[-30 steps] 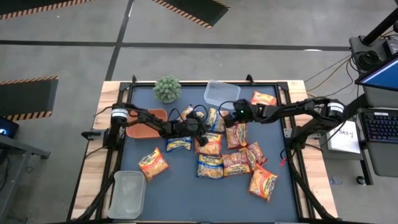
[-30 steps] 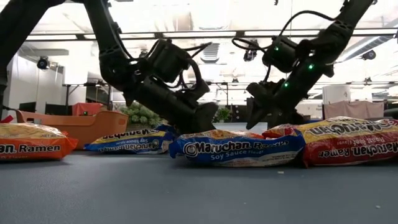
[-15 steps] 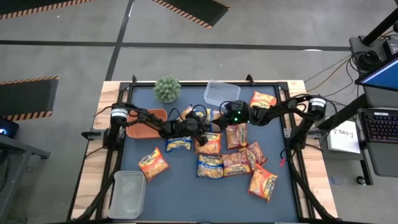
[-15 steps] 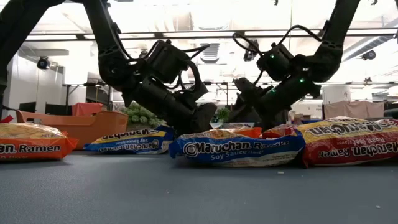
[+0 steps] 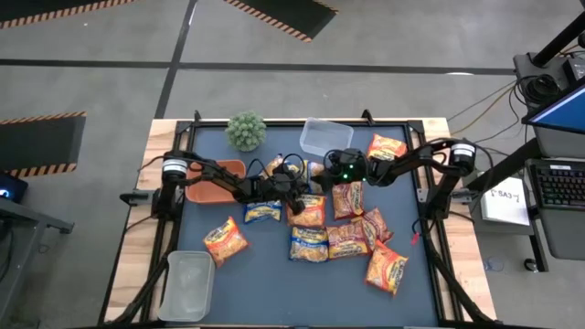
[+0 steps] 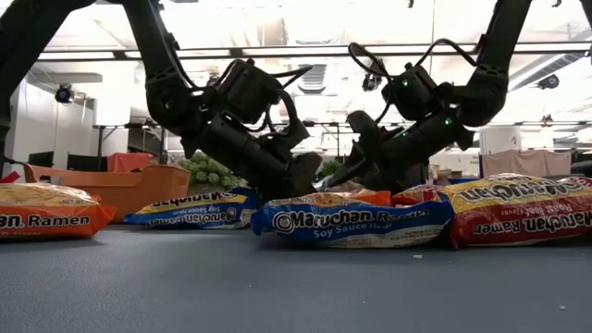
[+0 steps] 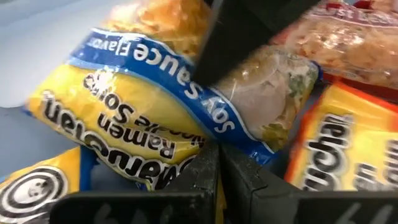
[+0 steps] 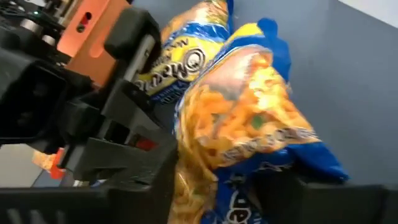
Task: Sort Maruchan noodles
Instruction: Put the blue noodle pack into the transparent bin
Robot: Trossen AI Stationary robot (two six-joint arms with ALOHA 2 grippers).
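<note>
Right gripper [image 8: 217,186] pinching crinkly blue-yellow packet [image 8: 249,124] at table centre, 12 o'clock of pile; left gripper [image 7: 217,180] clenched, touching same glossy pkt.

This is a robotics lab or test bay inside a large industrial-style hall. The high view shows a bare concrete floor [image 5: 110,82] marked with black-and-orange hazard-striped mats [image 5: 279,14], and a wooden-edged work table [image 5: 137,247] with a dark mat, to which two dark robot arms are clamped at opposite edges. Beyond the table's right edge stand a laptop [image 5: 559,114], a keyboard [image 5: 558,187] and loose cables [image 5: 475,105] running across the floor. The low view looks across the table into a wide open room with a high ceiling [image 6: 324,23], long rows of strip lights, and benches and equipment [image 6: 120,139] far behind.
</note>
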